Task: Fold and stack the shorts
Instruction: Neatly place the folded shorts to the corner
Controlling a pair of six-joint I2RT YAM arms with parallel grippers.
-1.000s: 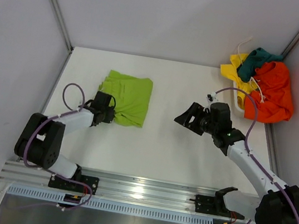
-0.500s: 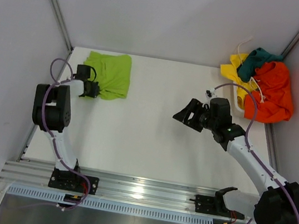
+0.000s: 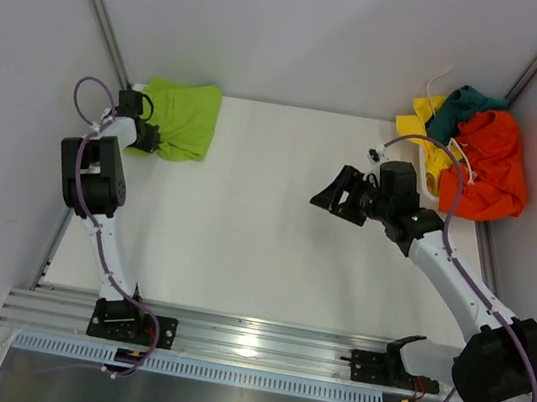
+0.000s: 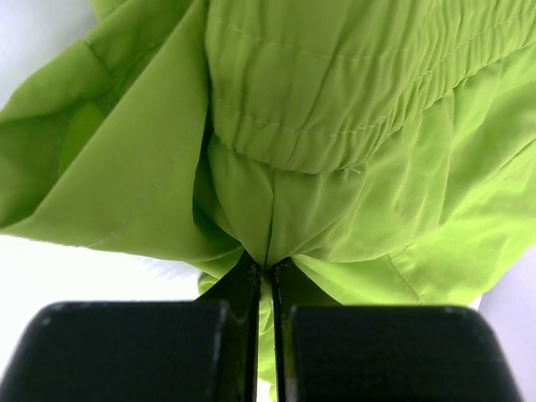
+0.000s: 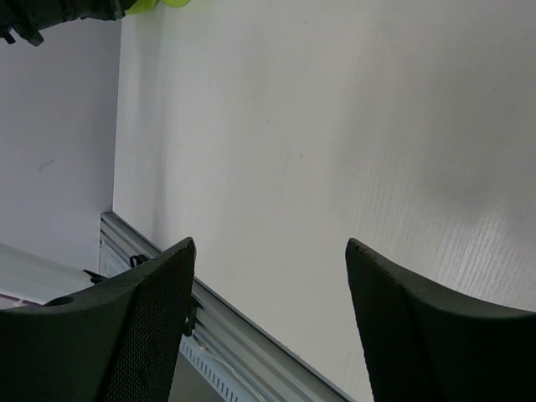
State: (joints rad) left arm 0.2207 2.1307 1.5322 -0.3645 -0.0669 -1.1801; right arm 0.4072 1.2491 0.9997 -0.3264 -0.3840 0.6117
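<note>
The left claw [image 4: 266,275] was clamped on a bunched fold of the soft lime green cloth shorts [image 3: 182,117], which lay at the far left corner of the flat white counter [image 3: 271,252]. The right claw [image 3: 335,199] hung over the counter's right half, jaws apart and empty. A heap of orange, yellow and dark teal shorts [image 3: 482,157] sat at its far right corner. Any pull toward that edge risked spoiling the fold or dragging cloth off the counter, since only a small gather was pinched.

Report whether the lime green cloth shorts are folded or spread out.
Folded, loosely: the lime green cloth shorts form a compact patch, layers doubled over each other, one edge pinched in the shut left gripper.
</note>
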